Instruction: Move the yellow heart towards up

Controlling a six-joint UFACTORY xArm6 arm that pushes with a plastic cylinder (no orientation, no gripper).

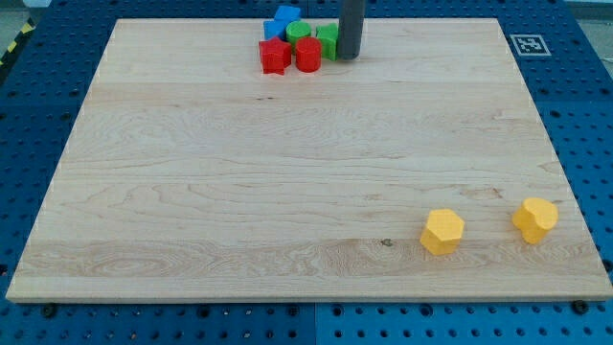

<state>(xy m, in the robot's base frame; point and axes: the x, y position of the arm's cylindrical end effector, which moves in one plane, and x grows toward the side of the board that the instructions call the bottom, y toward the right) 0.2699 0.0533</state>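
**A:** Where is the yellow heart-shaped block [534, 219]?

**B:** Near the view's bottom right of the pale wooden bench [239, 182], beside a yellow hexagonal block [442, 232] lying to its left, the two apart.

**A:** And my tip [349, 56]?

**B:** Far off at the view's top, just beside a green block [328, 40] in a cluster with two red blocks [274, 56] [308, 55], another green block [298, 32] and two blue blocks [283, 19]. The tool is a plain dark rod; it holds nothing.

**A:** Around the bench?

**B:** A blue perforated base [38, 105], and a square black-and-white marker [527, 44].
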